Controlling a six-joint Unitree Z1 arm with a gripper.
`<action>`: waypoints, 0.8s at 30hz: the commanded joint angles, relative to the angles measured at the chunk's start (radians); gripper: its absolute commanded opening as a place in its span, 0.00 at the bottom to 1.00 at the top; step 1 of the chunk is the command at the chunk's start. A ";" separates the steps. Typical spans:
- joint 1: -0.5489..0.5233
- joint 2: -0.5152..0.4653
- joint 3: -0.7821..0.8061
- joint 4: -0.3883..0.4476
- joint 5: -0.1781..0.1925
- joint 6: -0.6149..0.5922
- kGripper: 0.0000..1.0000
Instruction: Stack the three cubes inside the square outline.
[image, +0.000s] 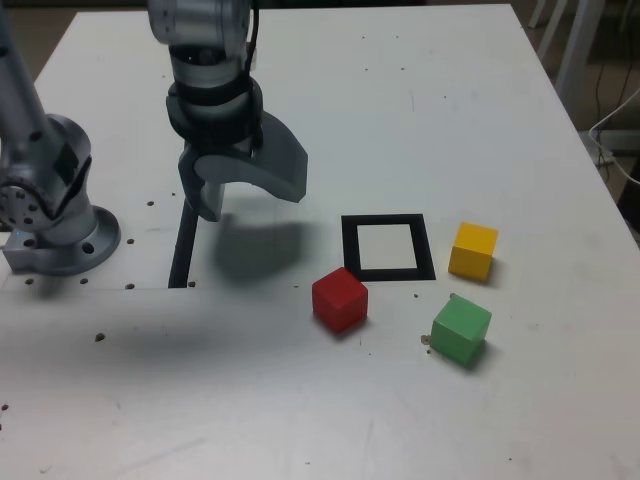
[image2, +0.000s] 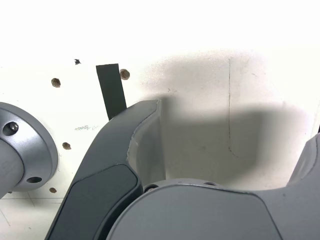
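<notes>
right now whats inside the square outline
Nothing: the square outline shows only bare white table in its middle. The red cube sits just outside its near corner and hides nothing of the inside. The wrist view does not show the outline.

Exterior view position: raised, off the arm, looking down at a slant across the white surface (image: 420, 110).
Exterior view range: far enough back to take in the arm base (image: 60, 235), the gripper (image: 240, 195), the square outline (image: 387, 246) and all three cubes.
Exterior view framing: the surface's far edge runs along the top; chair legs and floor show beyond the right corner.
Wrist view position: on the arm behind the jaws, facing down at the surface (image2: 210, 80).
Wrist view range: very close; the gripper (image2: 235, 150) body fills the lower half.
Shared region: the black strip (image: 183, 245) (image2: 111, 90), the arm base (image2: 22, 150) and the drilled holes around them.
</notes>
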 joint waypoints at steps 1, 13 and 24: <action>0.002 0.012 0.001 -0.001 0.002 -0.001 1.00; 0.002 0.011 -0.016 0.002 -0.006 -0.001 1.00; -0.084 0.016 -0.169 0.169 -0.047 0.009 1.00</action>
